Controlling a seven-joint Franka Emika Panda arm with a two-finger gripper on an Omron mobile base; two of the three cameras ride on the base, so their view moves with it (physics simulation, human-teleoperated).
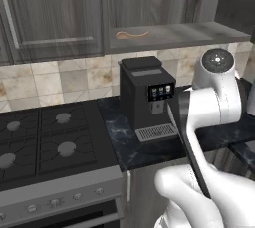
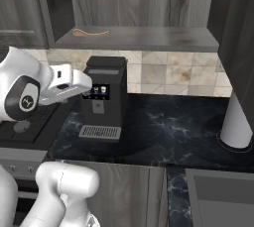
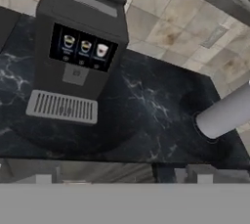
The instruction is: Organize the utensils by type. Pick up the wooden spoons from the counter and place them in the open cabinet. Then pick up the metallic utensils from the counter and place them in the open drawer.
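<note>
One wooden spoon lies on the shelf of the open cabinet, above the counter. My gripper hangs before the edge of the counter's left part, just in front of the black coffee machine, well below the shelf. It is open and the hand view shows nothing between its fingers. That view looks down on the coffee machine and the dark marble counter. The metallic utensils are out of view. At the lower right, set in the marble counter, a grey box-like recess looks like a sink.
A gas stove adjoins the counter on the left. A pale cylinder stands on a round base at the counter's right end. Closed cabinet doors hang upper left. The coffee machine stands under the shelf.
</note>
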